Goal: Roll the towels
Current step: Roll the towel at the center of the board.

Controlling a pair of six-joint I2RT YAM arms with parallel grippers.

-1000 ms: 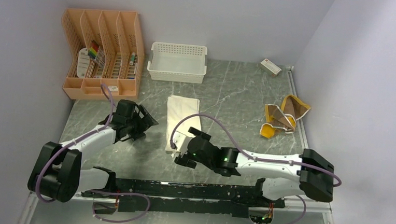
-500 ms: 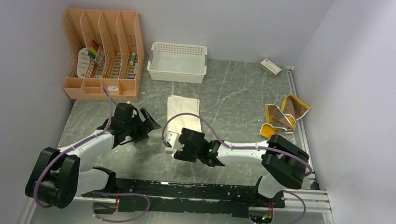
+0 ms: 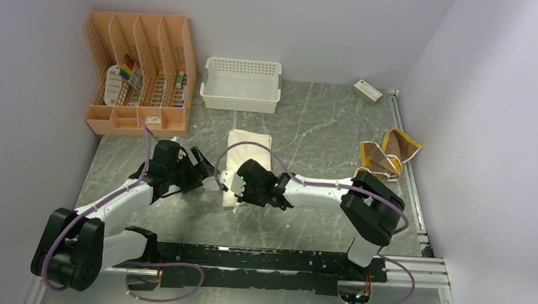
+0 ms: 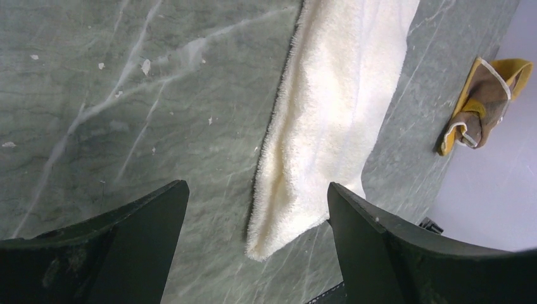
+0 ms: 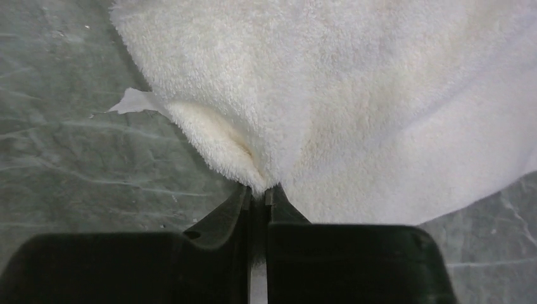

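Two towels are laid on the grey marbled table (image 3: 324, 127): the white terry towel (image 3: 249, 140) mid-table, the mustard-yellow patterned towel (image 3: 386, 155) crumpled at the right edge. The white towel's near edge is clamped in the right claw (image 5: 258, 193); the left claw (image 4: 256, 185) is held apart beside it.

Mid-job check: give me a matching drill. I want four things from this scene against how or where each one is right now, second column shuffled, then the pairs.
Things
1. white towel
2. yellow towel
3. left end effector
4. right end effector

States
A. shut on the near end of a towel
B. crumpled by the right edge of the table
C. open, holding nothing, just left of the white cloth
D. laid out in the middle, one end pinched

Pairs: 1-D, 2-B, 3-C, 4-A
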